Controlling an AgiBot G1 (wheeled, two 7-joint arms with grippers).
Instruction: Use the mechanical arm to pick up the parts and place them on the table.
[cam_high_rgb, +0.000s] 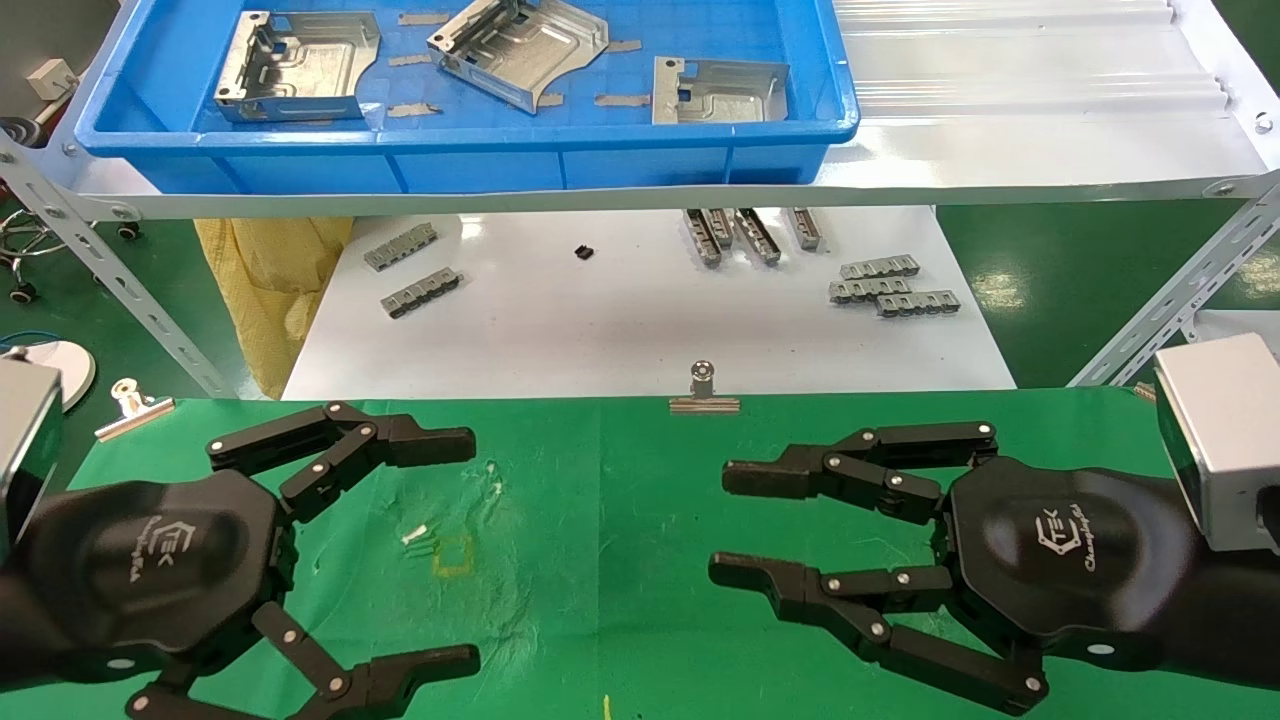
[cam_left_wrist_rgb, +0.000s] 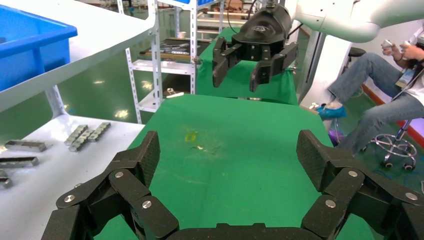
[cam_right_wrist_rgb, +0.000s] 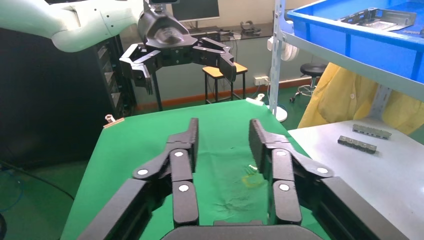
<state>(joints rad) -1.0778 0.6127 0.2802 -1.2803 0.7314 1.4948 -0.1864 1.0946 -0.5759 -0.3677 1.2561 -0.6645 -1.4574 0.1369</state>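
Three silvery stamped metal parts lie in the blue bin (cam_high_rgb: 470, 160) on the upper shelf: one at the left (cam_high_rgb: 297, 67), one in the middle (cam_high_rgb: 520, 47), one at the right (cam_high_rgb: 715, 92). My left gripper (cam_high_rgb: 470, 550) hovers open and empty over the green table (cam_high_rgb: 600, 520) at the left; its own view (cam_left_wrist_rgb: 227, 152) shows only cloth between the jaws. My right gripper (cam_high_rgb: 725, 525) hovers half-closed and empty over the table at the right, as in its own view (cam_right_wrist_rgb: 222, 137). Both point toward the table's middle.
A white board (cam_high_rgb: 620, 320) below the shelf holds several small grey slotted bars (cam_high_rgb: 890, 290). A metal binder clip (cam_high_rgb: 704, 393) sits at the table's far edge and another (cam_high_rgb: 135, 408) at the far left corner. A slanted white shelf strut (cam_high_rgb: 1180, 290) stands at the right.
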